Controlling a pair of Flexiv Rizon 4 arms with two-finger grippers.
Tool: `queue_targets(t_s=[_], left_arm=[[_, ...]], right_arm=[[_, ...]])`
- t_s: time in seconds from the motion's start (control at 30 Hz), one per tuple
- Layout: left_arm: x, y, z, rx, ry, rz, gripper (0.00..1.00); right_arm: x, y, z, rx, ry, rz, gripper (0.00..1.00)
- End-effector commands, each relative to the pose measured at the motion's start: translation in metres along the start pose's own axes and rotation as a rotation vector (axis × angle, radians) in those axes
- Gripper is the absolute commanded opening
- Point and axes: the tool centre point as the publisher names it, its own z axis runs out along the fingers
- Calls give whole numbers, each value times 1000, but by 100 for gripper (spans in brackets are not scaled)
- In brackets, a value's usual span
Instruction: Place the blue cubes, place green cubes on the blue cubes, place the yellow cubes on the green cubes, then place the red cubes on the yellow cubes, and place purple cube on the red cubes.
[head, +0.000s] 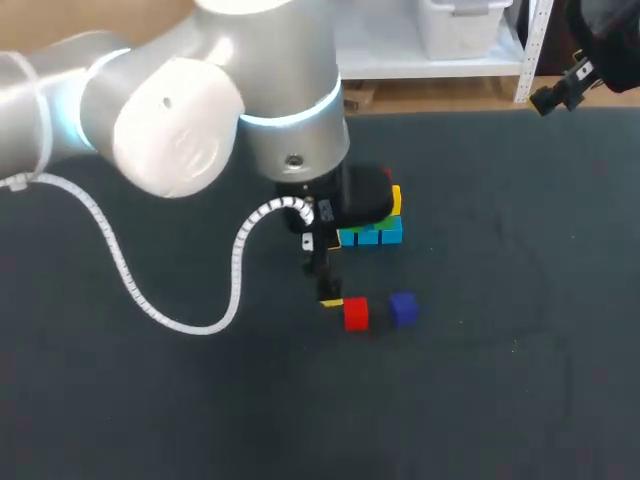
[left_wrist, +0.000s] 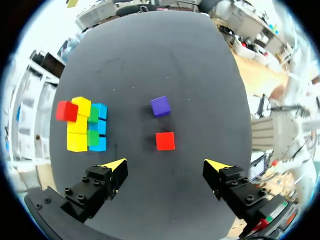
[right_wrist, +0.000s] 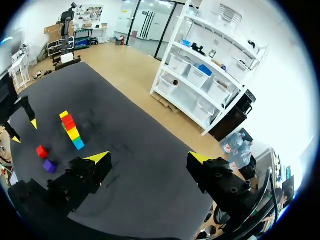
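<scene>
The loose red cube (left_wrist: 165, 141) lies on the dark matte bench (left_wrist: 175, 60) just ahead of my left hand (left_wrist: 166, 166). That hand's yellow-tipped fingers stand wide apart and empty, lined up to straddle the cube. Just beyond sits the small purple cube (left_wrist: 160, 106), kept for last. The stack of blue, green and yellow cubes (left_wrist: 77, 140) stands to one side, carrying one red cube (left_wrist: 66, 111); a yellow top looks bare, I think. My right hand (right_wrist: 148, 157) hangs spread and empty, well clear.

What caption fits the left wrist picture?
Open fingers face a loose red cube and purple cube, the part-built stack beside them.
</scene>
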Motion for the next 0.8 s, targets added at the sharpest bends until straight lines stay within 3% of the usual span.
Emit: queue_targets(t_s=[0.03, 0.33, 0.6, 0.8], left_arm=[[-10, 15, 11, 99, -4, -49, 100], [-16, 5, 29, 20, 20, 30, 100], [-12, 11, 47, -27, 58, 22, 100], [-14, 13, 53, -48, 40, 7, 100]], right_arm=[[1, 1, 0, 7, -3, 1, 100], [1, 1, 0, 7, -3, 1, 100], [1, 1, 0, 7, -3, 1, 100], [1, 1, 0, 7, -3, 1, 100]])
